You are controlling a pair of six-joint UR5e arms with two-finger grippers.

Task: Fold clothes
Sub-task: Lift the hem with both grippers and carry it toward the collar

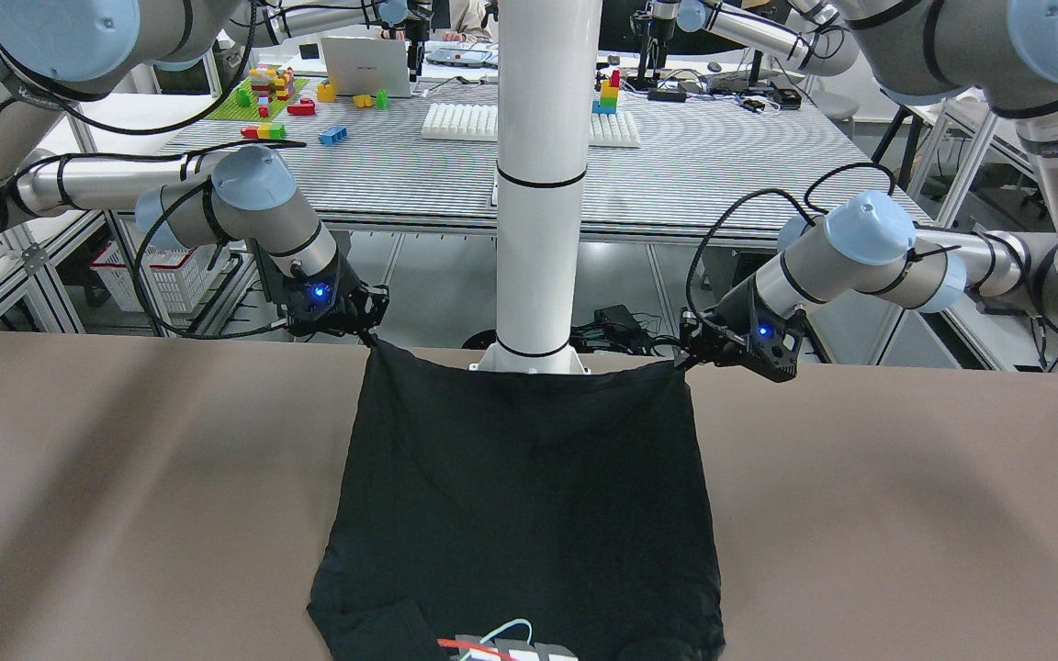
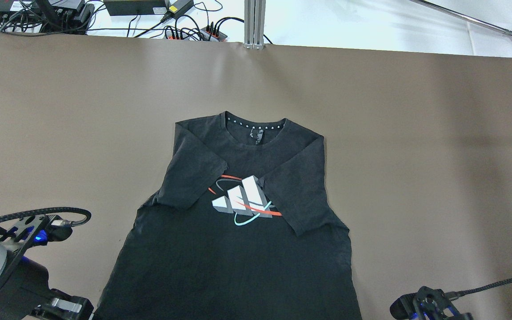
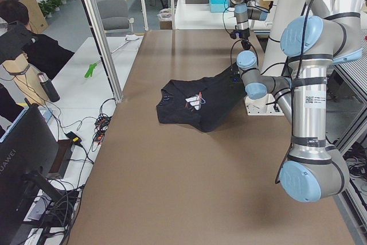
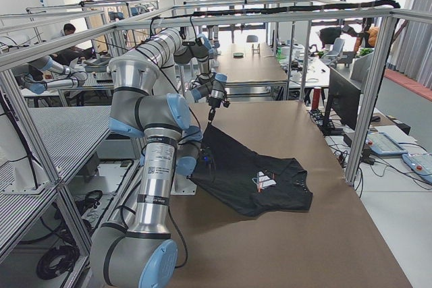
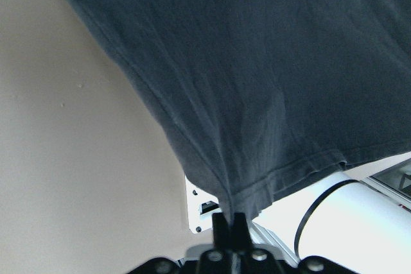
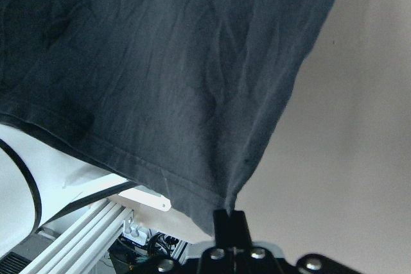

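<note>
Left claw (image 5: 229,217) and right claw (image 6: 230,215) each clamp a corner of the black shirt's (image 2: 238,262) hem (image 5: 295,170), its long axis running straight ahead from them to the collar (image 2: 256,121).

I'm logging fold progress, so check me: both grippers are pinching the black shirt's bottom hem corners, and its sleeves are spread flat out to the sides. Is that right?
Not quite. The overhead view shows both sleeves folded inward across the chest, ending beside the logo. The rest holds: the left gripper and right gripper each pinch a bottom hem corner of the black shirt.
</note>
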